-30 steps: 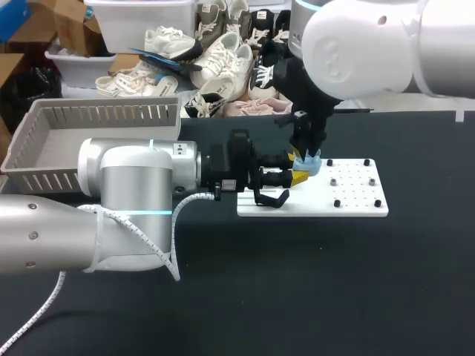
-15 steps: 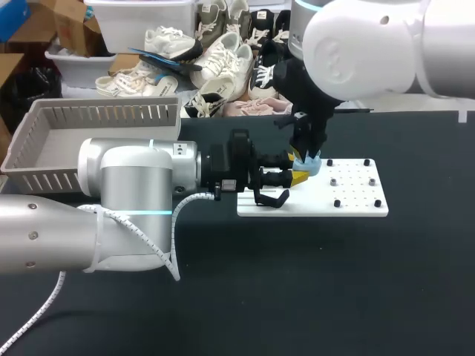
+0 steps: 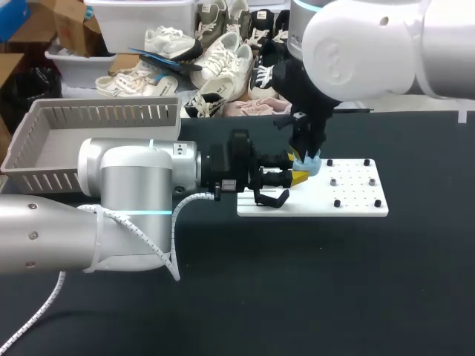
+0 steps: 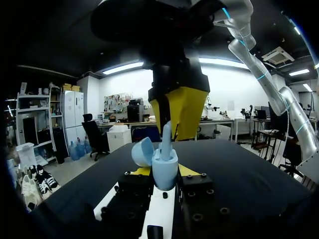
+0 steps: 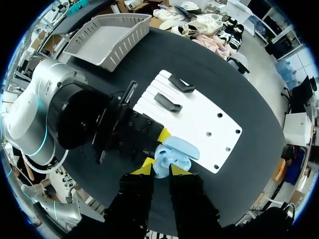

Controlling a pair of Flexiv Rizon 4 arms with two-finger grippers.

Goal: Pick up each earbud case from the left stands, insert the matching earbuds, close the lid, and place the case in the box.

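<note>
Light blue plastic earbud case (image 4: pixel 164 168): held over one long edge of the white perforated plate (image 3: pixel 356 194), with its lid hinged open. We cannot tell how high above the plate it sits.

Left gripper (image 3: pixel 295 178): jaws clamped on the case's lower body from two sides. In the left wrist view only slivers of their yellow tips show past the case.

Right gripper (image 5: pixel 162 171): directly above the same plate edge, jaws closed on a slim light blue earbud (image 4: pixel 166 133). The earbud stands upright with its lower end in the case's opening. Whether it is fully seated is hidden.

In the head view the right gripper hides the earbud and much of the case.

Two black stands (image 5: pixel 182 83) sit at one short end of the plate. A grey slatted plastic basket (image 3: pixel 44 126) stands well apart beyond that end, on the black bench (image 3: pixel 334 282).
</note>
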